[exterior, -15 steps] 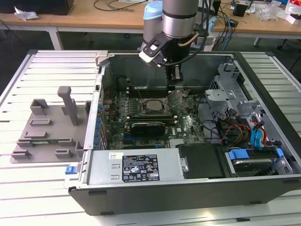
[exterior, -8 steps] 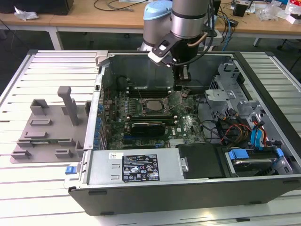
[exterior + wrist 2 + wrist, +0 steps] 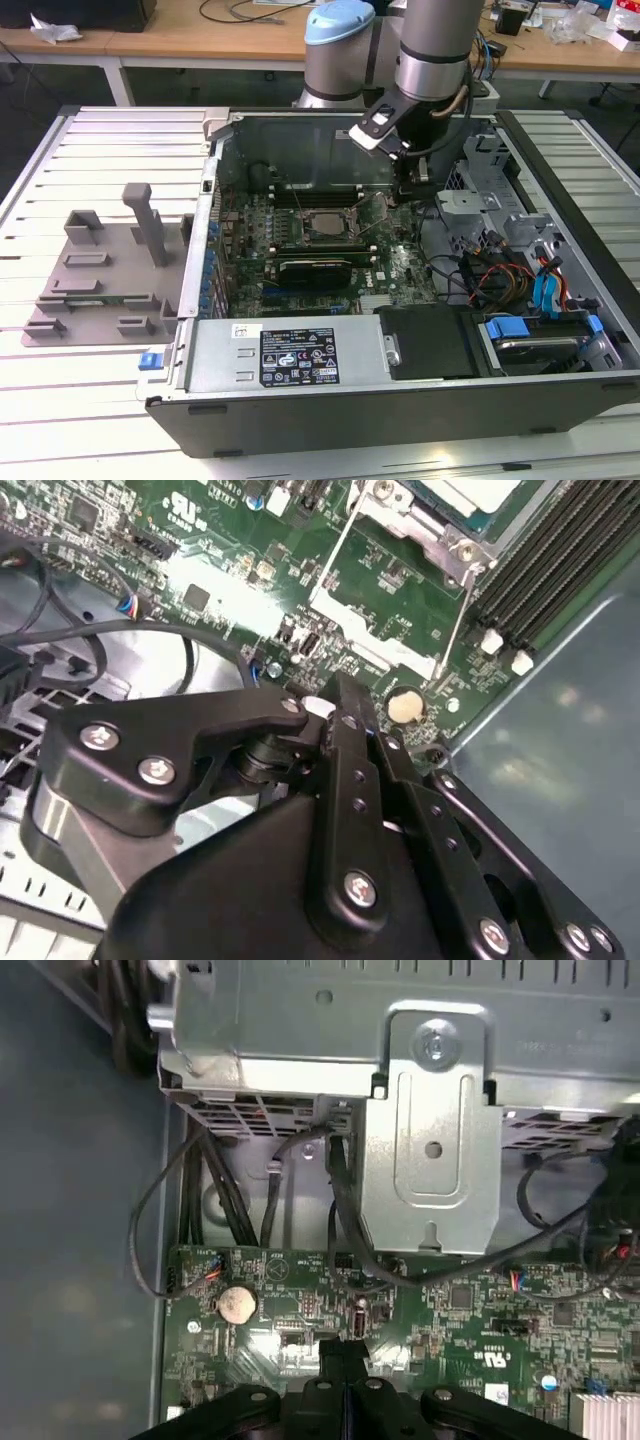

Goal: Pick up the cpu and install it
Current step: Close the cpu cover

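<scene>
Where the grey-and-blue arm is hanging over the open computer case, the gripper is sitting low inside it, close above the green circuit board, in the upper middle of the exterior view. In both wrist views its matte black fingers, fastened with bright screw heads, are lying pressed together with only a thin seam between them, and they are pinching nothing.

The cpu, a flat square with a shiny silver top, is lying in the socket at the centre of the board, toward the exterior view's left of the gripper and apart from it. In the second wrist view its silver face and thin darker rim are showing inside a bare metal bracket, beside long black memory slots with white clips.

A round silver coin battery is sitting on the board near the fingertips. Black cables are running down from a folded sheet-metal cage.

The case is lying on its side on a white slatted table. A grey plastic tray with upright blocks is resting on the slats at the exterior view's left. Wooden desks carrying loose cables are standing across the top of the frame.
</scene>
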`<state>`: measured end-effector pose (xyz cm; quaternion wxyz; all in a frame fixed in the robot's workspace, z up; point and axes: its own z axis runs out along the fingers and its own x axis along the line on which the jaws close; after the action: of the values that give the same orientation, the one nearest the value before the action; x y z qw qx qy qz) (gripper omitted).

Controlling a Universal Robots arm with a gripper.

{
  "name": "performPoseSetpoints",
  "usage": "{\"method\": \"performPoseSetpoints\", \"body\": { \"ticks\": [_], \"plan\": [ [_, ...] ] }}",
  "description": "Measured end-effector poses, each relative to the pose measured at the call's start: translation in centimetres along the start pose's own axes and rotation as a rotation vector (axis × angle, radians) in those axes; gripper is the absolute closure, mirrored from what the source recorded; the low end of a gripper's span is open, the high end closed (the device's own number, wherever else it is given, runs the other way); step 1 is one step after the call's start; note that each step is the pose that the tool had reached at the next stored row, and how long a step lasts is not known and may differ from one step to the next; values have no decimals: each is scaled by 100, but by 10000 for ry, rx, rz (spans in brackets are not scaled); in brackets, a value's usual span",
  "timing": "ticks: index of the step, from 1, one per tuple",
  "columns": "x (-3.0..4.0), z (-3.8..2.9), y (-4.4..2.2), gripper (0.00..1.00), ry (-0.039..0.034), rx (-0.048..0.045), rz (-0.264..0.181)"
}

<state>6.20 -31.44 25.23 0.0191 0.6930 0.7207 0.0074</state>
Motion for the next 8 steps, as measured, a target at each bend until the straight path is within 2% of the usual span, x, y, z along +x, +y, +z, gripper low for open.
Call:
{"method": "performPoseSetpoints", "body": {
  "ticks": [2, 3, 4, 8],
  "plan": [
    [1, 68, -2, 89, 2, 34, 0],
    [2, 126, -4, 89, 2, 65, -1],
    [2, 144, -4, 89, 1, 68, -1],
    [3, 146, -9, 89, 4, 67, -2]
  ]
}}
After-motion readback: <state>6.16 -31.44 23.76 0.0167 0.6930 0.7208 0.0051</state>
